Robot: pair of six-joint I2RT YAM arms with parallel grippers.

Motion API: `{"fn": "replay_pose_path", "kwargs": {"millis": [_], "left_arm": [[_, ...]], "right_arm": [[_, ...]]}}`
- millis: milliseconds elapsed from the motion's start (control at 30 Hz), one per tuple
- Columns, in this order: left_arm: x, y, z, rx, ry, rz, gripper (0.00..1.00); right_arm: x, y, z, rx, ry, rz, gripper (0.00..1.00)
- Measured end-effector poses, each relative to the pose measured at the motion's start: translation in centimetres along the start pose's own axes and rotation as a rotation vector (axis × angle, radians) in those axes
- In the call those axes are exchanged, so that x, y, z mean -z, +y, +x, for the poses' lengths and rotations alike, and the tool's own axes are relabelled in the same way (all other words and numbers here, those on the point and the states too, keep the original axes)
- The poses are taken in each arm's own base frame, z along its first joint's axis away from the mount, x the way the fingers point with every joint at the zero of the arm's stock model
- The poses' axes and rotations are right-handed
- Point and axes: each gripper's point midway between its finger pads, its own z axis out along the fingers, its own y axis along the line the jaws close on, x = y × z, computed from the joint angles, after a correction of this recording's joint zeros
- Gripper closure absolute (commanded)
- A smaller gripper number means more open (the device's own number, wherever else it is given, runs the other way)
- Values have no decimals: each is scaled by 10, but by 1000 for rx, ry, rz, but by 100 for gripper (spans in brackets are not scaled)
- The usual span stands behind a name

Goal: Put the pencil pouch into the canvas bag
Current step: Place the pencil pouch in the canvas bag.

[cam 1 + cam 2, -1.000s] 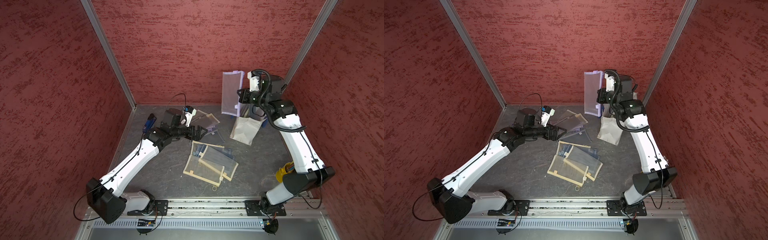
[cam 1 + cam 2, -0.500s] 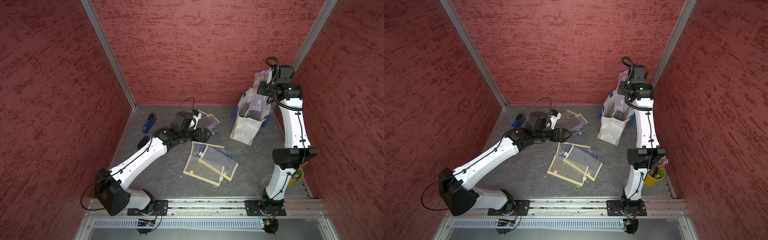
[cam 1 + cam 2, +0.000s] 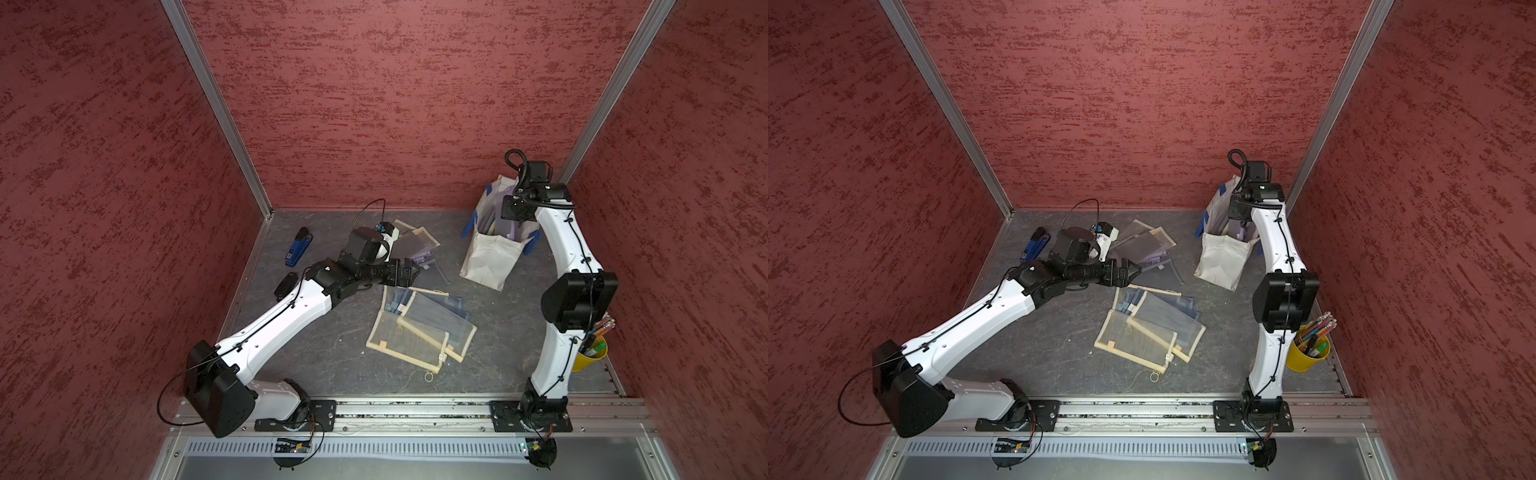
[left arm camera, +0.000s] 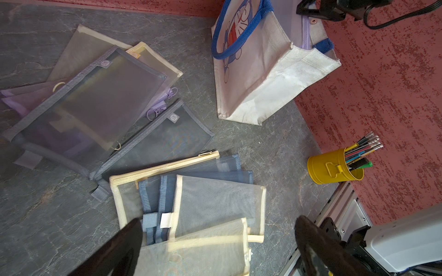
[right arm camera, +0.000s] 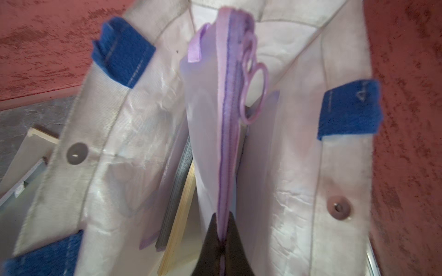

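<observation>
The off-white canvas bag [image 3: 492, 257] [image 3: 1221, 262] [image 4: 263, 78] with blue strap handles stands upright at the back right. My right gripper [image 5: 222, 229] reaches down into its mouth, shut on the zip edge of a lilac pencil pouch [image 5: 208, 119] [image 3: 512, 230]. The pouch hangs upright between the bag walls [image 5: 143, 119], beside other flat pouches inside. In both top views the right gripper shows over the bag's mouth. My left gripper [image 3: 415, 268] [image 3: 1136, 268] [image 4: 218, 221] stands open and empty, high over loose mesh pouches.
Two piles of mesh pouches lie mid-floor: cream and blue ones [image 3: 419, 328] [image 4: 203, 203], grey and lilac ones [image 3: 415, 245] [image 4: 100, 100]. A yellow cup of pencils [image 3: 588, 357] [image 4: 332, 167] stands by the right arm. A blue stapler [image 3: 297, 251] lies at the back left.
The right arm swung from left of the bag to over it and lowered the lilac pouch into its mouth. The left gripper, still open, shifted slightly toward the cream and blue pile.
</observation>
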Motion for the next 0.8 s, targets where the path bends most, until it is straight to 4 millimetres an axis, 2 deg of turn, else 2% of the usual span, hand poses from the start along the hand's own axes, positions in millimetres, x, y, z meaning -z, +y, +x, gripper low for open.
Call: {"fn": "replay_pose_path", "kwargs": {"millis": [133, 267, 300, 367, 467, 500, 567, 633, 733, 800], "left_arm": [[-2, 2, 3, 2, 6, -5, 0], [-2, 4, 3, 1, 3, -14, 0], [-2, 4, 3, 1, 2, -15, 0], [-2, 5, 3, 1, 2, -17, 0], [-2, 5, 5, 5, 10, -16, 0], [-2, 5, 7, 11, 19, -11, 0], [-1, 6, 10, 27, 34, -11, 1], [-1, 8, 16, 37, 48, -15, 0], [2, 15, 35, 54, 88, -25, 0], [3, 19, 51, 71, 128, -31, 0]], "right_arm": [[-18, 1, 10, -20, 31, 1, 100], [-26, 2, 15, -45, 43, -7, 100], [-26, 2, 14, -51, 41, -8, 97], [-25, 2, 12, -60, 32, -9, 81], [-19, 2, 8, -68, 13, -10, 51], [-13, 1, 5, -71, 1, -12, 43], [2, 0, -1, -70, -28, -12, 35], [24, 0, -8, -62, -68, -15, 32], [63, 4, -16, -38, -135, -25, 29], [92, 16, -13, 0, -176, -54, 28]]}}
